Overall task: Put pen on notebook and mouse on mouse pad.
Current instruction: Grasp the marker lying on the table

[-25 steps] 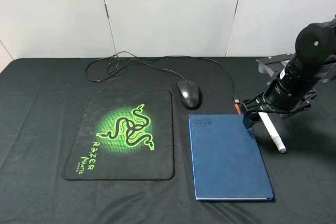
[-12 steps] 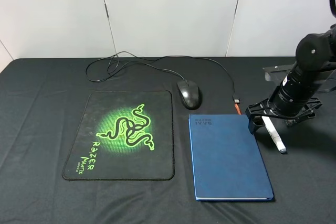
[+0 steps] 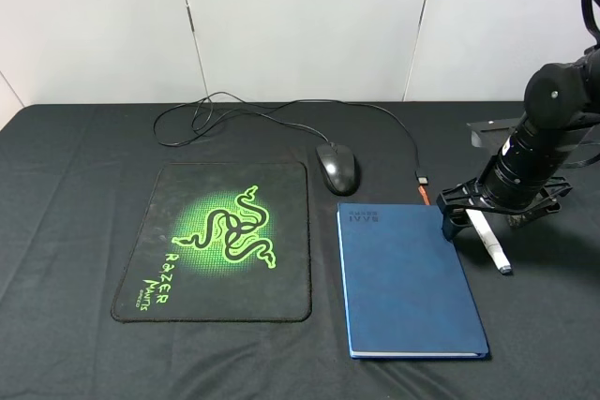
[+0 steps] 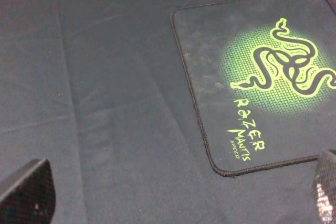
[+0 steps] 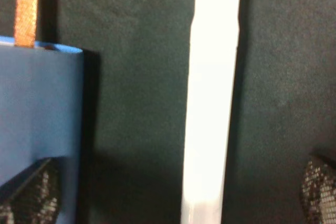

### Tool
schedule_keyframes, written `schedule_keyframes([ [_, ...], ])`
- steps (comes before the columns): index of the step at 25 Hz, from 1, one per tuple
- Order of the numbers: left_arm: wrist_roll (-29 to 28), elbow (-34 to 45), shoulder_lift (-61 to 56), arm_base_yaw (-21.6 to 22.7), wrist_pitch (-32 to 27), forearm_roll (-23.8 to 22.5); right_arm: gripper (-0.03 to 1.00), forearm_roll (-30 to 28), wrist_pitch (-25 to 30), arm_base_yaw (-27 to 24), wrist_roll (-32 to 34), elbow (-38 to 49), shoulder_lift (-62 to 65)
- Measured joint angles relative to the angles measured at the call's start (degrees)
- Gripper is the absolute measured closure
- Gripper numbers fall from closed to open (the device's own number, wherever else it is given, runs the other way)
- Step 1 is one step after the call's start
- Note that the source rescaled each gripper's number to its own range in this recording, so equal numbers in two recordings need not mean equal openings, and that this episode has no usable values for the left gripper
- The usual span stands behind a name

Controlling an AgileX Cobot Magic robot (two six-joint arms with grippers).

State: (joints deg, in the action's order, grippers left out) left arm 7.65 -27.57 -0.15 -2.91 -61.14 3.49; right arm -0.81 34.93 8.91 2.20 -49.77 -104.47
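Observation:
The white pen (image 3: 493, 250) lies on the black cloth just right of the dark blue notebook (image 3: 405, 278). My right gripper (image 3: 483, 216) is down over the pen's far end, open, one finger on each side; its left finger is over the notebook's corner. In the right wrist view the pen (image 5: 210, 103) runs between the fingertips (image 5: 26, 195), untouched, beside the notebook's corner (image 5: 37, 103). The black mouse (image 3: 337, 167) sits on the cloth behind the notebook, right of the mouse pad (image 3: 281, 278). My left gripper (image 4: 176, 192) hovers open over the cloth beside the mouse pad (image 4: 210, 77).
The mouse's thin cable (image 3: 281, 110) loops along the back of the table and ends in a black and silver USB plug behind the notebook; the orange strip there is the notebook's ribbon bookmark. White wall panels stand behind the table.
My right gripper has shifted slightly right and settled lower around the pen's far end, jaws still open. Pen, mouse and notebook have not moved.

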Motion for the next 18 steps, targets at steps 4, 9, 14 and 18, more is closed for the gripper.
schedule_keyframes([
  [4, 0.0, 0.0, 0.0, 0.0, 0.0, 0.1, -0.03, -0.5, 3.8, 0.0, 0.0, -2.1, -0.3],
  [9, 0.0, 0.0, 0.0, 0.0, 0.0, 0.1, -0.03, -1.3, 7.2, 0.0, 0.0, -3.7, -0.5],
  [14, 0.0, 0.0, 0.0, 0.0, 0.0, 0.1, -0.03, -1.7, 5.9, 0.0, 0.0, -3.7, -0.5],
  [18, 0.0, 0.0, 0.0, 0.0, 0.0, 0.1, -0.03, -2.7, 5.0, 0.0, 0.0, -3.7, -1.0],
])
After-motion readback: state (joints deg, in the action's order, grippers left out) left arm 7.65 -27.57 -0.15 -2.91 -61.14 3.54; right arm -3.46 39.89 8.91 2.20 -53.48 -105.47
